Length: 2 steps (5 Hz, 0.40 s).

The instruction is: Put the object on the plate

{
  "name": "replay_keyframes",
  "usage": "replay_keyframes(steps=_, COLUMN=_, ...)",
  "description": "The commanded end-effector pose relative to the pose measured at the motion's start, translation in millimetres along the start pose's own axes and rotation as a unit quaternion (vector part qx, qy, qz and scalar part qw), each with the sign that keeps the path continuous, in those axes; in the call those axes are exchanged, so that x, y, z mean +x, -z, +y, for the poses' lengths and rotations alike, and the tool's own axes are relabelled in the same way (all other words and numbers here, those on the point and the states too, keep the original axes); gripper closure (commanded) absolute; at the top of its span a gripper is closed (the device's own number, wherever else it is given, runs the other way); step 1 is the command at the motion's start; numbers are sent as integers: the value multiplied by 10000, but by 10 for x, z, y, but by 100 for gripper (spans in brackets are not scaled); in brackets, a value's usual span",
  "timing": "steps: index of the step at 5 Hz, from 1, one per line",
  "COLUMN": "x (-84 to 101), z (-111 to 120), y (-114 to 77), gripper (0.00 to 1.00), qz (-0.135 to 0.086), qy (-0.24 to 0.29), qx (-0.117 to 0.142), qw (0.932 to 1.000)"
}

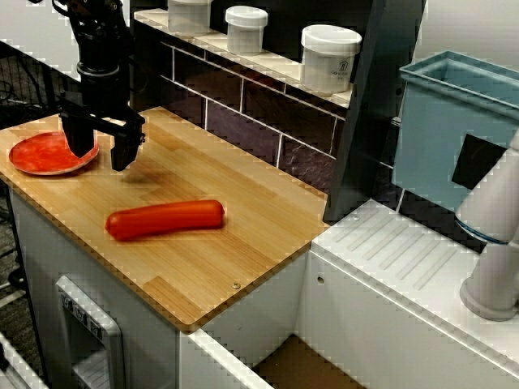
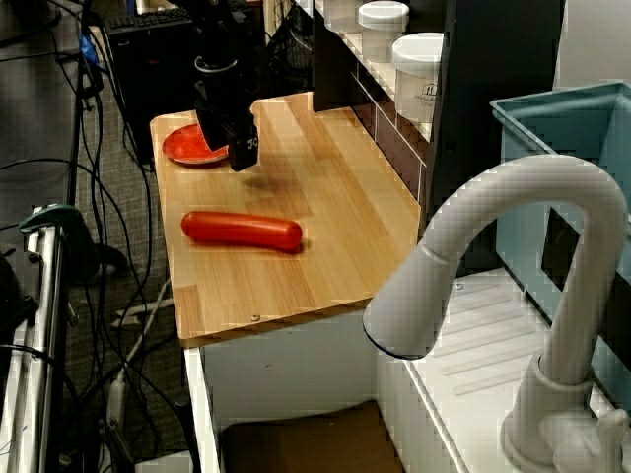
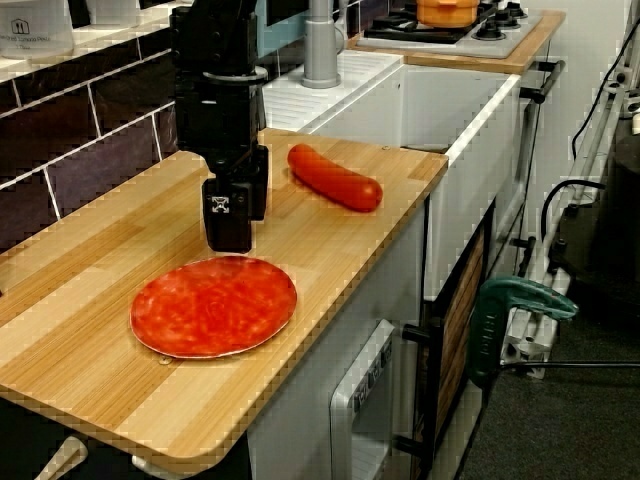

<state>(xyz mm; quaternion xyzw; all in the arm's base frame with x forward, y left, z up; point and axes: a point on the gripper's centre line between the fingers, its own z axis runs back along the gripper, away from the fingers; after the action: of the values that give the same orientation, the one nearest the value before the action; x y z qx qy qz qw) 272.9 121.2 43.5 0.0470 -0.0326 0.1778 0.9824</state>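
Your sausage (image 1: 165,219) lies flat on the wooden counter (image 1: 243,243), out toward its front edge and nearer the sink end, touching nothing. The red plate (image 1: 40,154) sits at the far corner, away from the sink, its rim partly hidden behind the gripper (image 1: 102,152). That gripper hangs just beside the plate, fingers apart and empty, its upper arm cut off.
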Motion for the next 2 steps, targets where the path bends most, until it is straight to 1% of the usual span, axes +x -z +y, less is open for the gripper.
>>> replay_keyframes(steps=1, x=0, z=0, y=0, gripper=0, qz=0, qy=0, qx=0, qw=10000)
replay_keyframes(steps=2, x=-118, z=-79, y=-442, gripper=0, qz=-54, qy=785, qx=-156, qw=9968)
